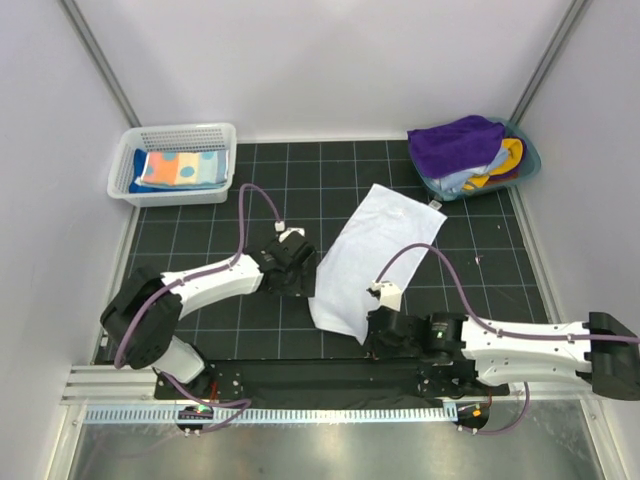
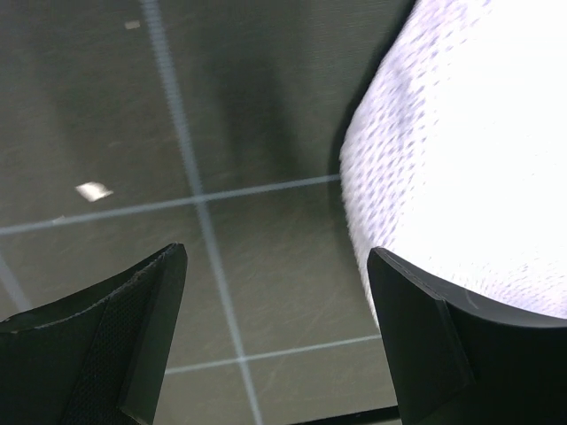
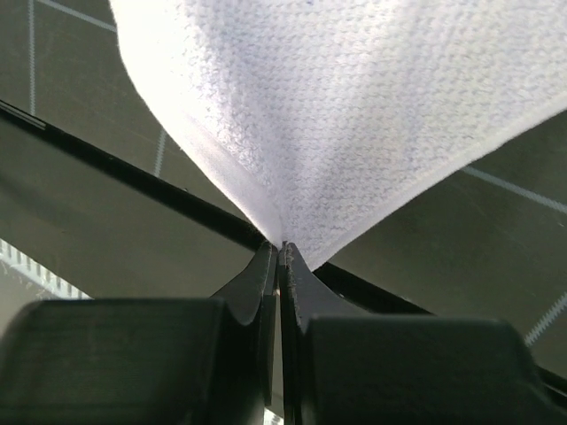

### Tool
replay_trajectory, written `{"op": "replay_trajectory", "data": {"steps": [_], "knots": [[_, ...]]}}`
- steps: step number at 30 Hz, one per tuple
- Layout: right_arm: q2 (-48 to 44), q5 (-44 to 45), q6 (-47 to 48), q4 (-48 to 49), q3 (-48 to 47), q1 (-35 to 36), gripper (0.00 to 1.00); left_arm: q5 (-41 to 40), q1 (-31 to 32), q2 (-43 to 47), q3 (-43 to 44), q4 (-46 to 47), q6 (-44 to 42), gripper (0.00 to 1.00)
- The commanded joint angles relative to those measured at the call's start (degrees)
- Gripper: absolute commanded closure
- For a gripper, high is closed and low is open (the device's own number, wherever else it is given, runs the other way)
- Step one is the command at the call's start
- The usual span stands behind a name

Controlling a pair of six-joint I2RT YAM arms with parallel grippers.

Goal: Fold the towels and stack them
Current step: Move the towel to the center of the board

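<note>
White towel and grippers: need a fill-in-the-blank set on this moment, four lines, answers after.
The spread towel pinched by the right gripper is ____ in colour.
The left gripper has its jaws ____, holding nothing.
The mesh basket holds a folded towel with a ____ pattern.
The purple towel tops the pile in the teal tub, far on the robot's ____ side.
Missing words: white; open; polka-dot; right.
</note>
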State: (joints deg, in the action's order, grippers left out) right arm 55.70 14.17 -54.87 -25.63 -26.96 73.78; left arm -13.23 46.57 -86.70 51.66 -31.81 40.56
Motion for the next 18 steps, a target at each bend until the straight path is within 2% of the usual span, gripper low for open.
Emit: {"op": "replay_trajectory", "data": {"steps": [1,7,10,13,14,17,18], "knots": [[-4.27,2.96,-2.87,-6.17,1.38,0.31,0.96,5.31,0.72,-1.19,-1.47,9.39,1.28,0.13],[-5.87,8.23,-3.40,-11.02,-1.42,0.40,0.92,12.26,1.33,-6.02,-4.20,20.64,4.35,0.18],[-4.73,10.52,-3.22,-12.43,-3.26,0.31,0.91,13.06,1.42,-9.54,-3.59,23.02,5.15,0.25],[-2.88,12.37,-3.66,-14.10,-5.02,0.31,0.89,14.99,1.60,-10.78,-2.80,23.73,5.76,0.55],[-2.36,13.06,-3.75,-14.53,-5.73,0.31,0.89,14.38,1.60,-10.34,-2.70,23.20,5.85,0.72],[-1.74,14.21,-3.75,-15.41,-7.05,0.23,0.87,11.41,1.60,-8.58,-1.13,19.35,5.59,0.96],[-1.56,14.56,-3.49,-16.03,-7.49,0.31,0.87,10.34,1.60,-6.92,-0.60,17.24,5.50,0.99]]}}
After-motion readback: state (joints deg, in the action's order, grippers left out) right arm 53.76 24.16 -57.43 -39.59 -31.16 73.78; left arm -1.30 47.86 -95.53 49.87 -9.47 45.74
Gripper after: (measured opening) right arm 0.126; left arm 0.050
